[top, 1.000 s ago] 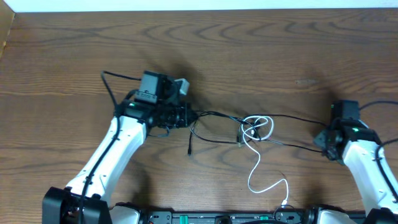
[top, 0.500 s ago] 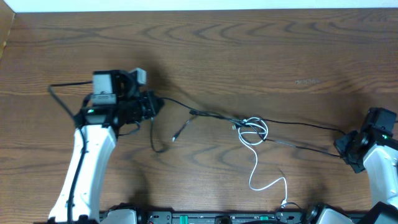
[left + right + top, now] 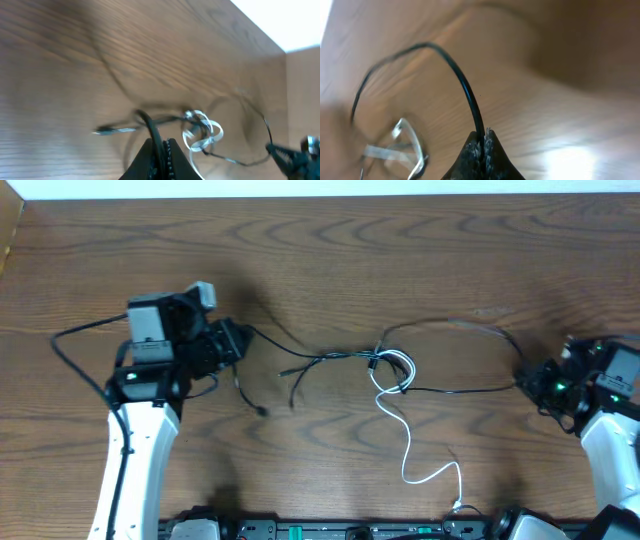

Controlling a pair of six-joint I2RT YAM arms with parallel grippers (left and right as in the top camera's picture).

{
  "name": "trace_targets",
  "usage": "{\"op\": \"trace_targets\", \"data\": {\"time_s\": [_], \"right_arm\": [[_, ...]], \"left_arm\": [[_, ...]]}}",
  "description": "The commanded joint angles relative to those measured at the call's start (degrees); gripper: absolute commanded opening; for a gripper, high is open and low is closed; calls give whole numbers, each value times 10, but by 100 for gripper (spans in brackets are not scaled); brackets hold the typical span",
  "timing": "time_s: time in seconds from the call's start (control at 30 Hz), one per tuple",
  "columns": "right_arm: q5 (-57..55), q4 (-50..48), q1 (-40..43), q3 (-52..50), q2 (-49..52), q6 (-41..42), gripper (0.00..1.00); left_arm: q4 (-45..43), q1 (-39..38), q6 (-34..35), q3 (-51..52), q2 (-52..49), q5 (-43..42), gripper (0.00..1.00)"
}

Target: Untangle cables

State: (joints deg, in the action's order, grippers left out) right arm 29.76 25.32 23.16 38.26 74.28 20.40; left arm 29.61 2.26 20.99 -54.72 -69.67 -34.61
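Note:
Thin black cables run across the table between both grippers and knot with a short white cable at the middle. The white cable's tail trails toward the front edge. My left gripper is shut on a black cable at the left. My right gripper is shut on a black cable at the right; that cable loops up and back to the knot. The white tangle also shows in the left wrist view. A loose black plug end lies below the left gripper.
The brown wooden table ends at a white wall along the far edge. The left arm's thicker black cable arcs out to the left. A black rail runs along the front edge.
Both grippers moved toward the far edge. The black cable, taut 0.5 s ago, has gone slack and bows up in a loop at the right. The knot shifted slightly left and up.

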Motion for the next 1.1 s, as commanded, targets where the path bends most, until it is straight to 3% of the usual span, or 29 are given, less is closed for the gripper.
{"op": "trace_targets", "data": {"time_s": [0.0,0.07,0.13,0.43,0.77,1.07], "right_arm": [[93,-3,-56,9,-18,-62,1],[92,-2,-96,17,-32,-70,1],[92,-2,-128,28,-48,-70,1],[94,-8,-209,77,-128,-69,1],[97,-8,-210,78,-148,-46,1],[97,-2,-210,78,-148,-46,1]], "left_arm": [[-1,-47,5,-10,-10,-7,29],[-1,-69,5,-10,-18,-7,46],[-1,-93,5,-10,-32,-7,51],[-2,-159,6,-10,-88,-7,52],[-26,-255,8,-10,-170,-7,52],[-102,-330,32,-10,-218,-7,52]]}}
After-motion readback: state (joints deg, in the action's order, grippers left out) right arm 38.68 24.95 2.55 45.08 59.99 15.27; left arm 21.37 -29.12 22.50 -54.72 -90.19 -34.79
